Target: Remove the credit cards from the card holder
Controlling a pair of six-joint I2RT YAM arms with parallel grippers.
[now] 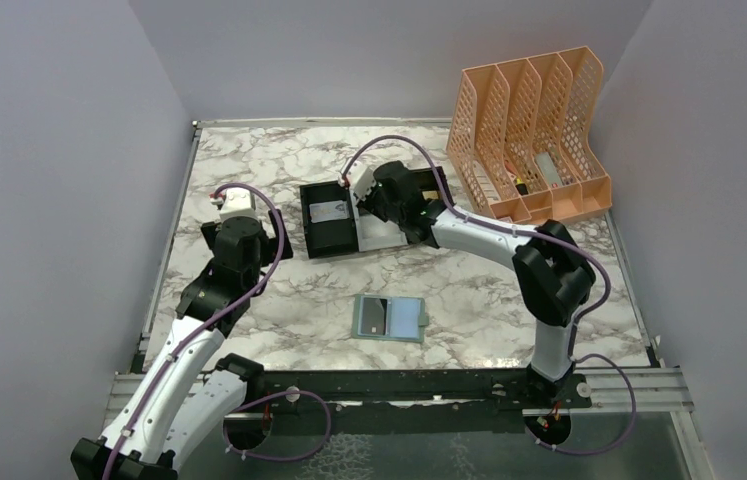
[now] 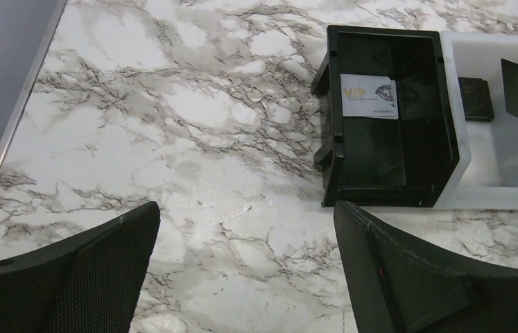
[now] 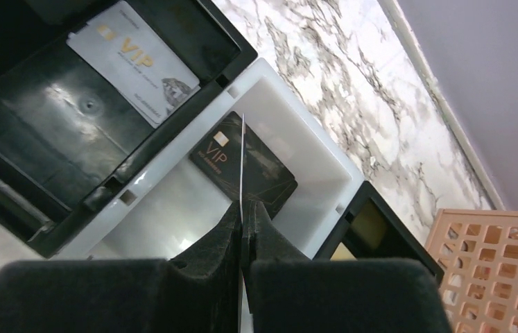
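**One pinch, one wide gap**

Right wrist: the right fingers (image 3: 231, 232) are pressed tight on a thin card (image 3: 241, 156), seen edge-on. Just past their tips, a black card (image 3: 263, 173) lies flat in the white part of the tray (image 3: 173, 215). A white card (image 3: 131, 59) lies in the black part.

Left wrist: the left fingers (image 2: 121, 239) are spread wide over the table (image 2: 173, 139), holding nothing.

Top: the card holder (image 1: 389, 318) lies unfolded, well apart from both pairs of fingers.
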